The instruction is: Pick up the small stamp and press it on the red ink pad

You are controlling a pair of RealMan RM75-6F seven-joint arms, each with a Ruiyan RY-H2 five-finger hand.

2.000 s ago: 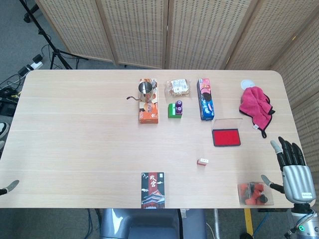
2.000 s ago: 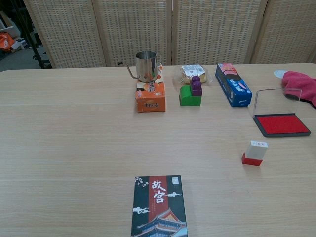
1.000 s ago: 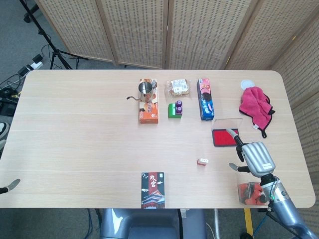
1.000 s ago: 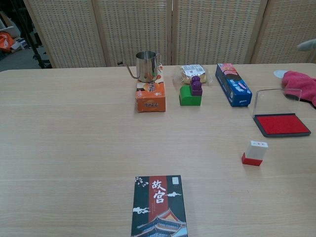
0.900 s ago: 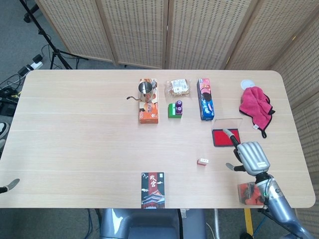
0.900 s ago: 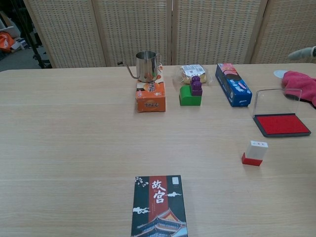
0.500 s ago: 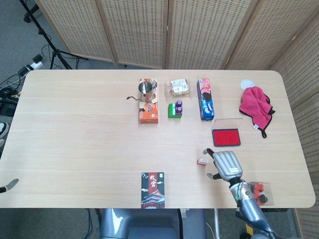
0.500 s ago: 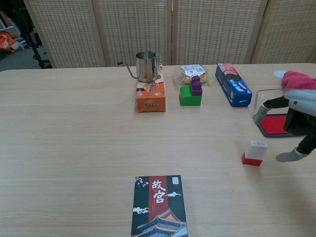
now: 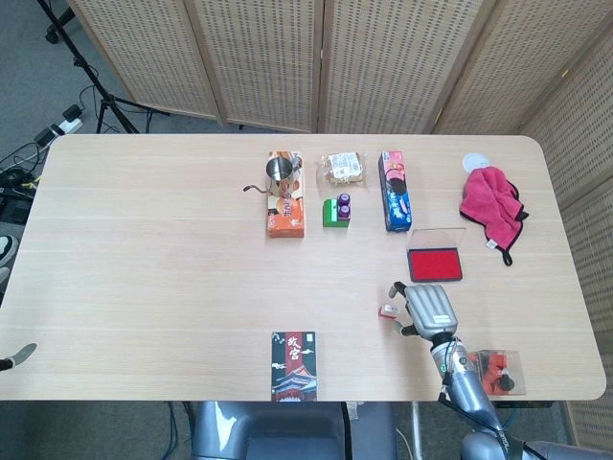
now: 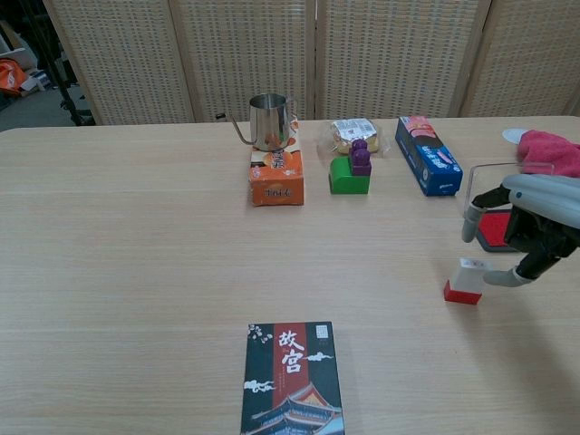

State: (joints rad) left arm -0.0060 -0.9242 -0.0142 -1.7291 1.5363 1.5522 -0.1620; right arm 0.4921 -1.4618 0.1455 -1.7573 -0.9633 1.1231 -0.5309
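Note:
The small stamp, white with a red base, stands upright on the wooden table. My right hand hovers just to its right with fingers spread. One finger reaches over the stamp and the thumb tip sits at its near right side; nothing is gripped. The red ink pad lies open just behind, partly hidden by the hand in the chest view. Only a fingertip of my left hand shows at the table's near left edge.
A steel kettle sits on an orange box, beside a green and purple block, a snack packet and a blue box. A pink cloth lies far right. A picture box and a clear box of red items sit at the near edge.
My right hand has come in from the table's right edge, leftward past the ink pad, and now reaches the stamp's right side. The stamp has not moved.

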